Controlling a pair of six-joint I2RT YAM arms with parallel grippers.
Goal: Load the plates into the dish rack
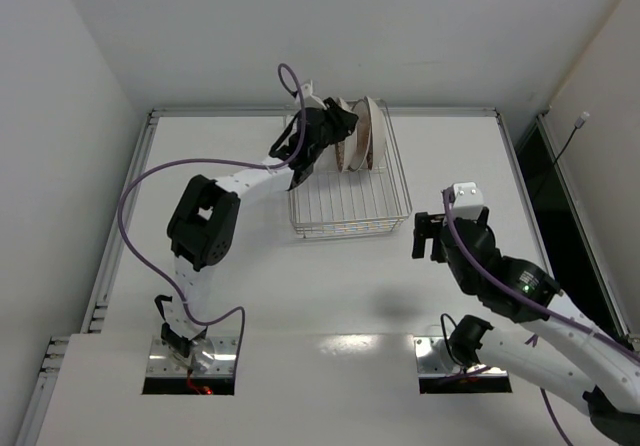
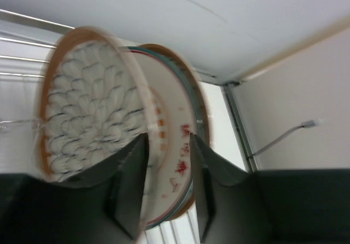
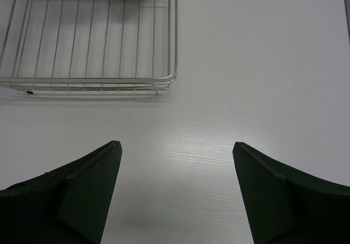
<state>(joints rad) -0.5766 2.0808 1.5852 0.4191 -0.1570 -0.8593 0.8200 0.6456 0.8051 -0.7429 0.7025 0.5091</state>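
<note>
The rack (image 1: 350, 206) is sitting on the table (image 1: 300, 296), out toward the far side, and the three plates (image 1: 365, 134) are all standing on edge at its far end, packed close together. The rest of the rack, from the plates to the near rail, is showing only bare wires.

In the left wrist view, the petal plate (image 2: 87, 123) is standing at the left with its patterned face to the camera. The middle plate (image 2: 170, 129), white with orange-red marks, is standing just behind it. Only the teal-lined rim of the rear plate (image 2: 200, 112) is peeking out past that one. This view is slightly blurred.

The left arm is reaching far forward and across to the rack's far-left corner. The left gripper (image 1: 338, 128) is sitting at the plates there. Its fingers (image 2: 131, 184) are straddling the upper edge of the middle plate, one on each face. Whether they are pinching it or merely flanking it cannot be told.

The right arm is bending in from the near right. The right gripper (image 1: 430, 236) is hovering above bare table just off the rack's near-right corner. It is pointing toward the rack with its fingers (image 3: 82, 184) spread wide and nothing between them.
</note>
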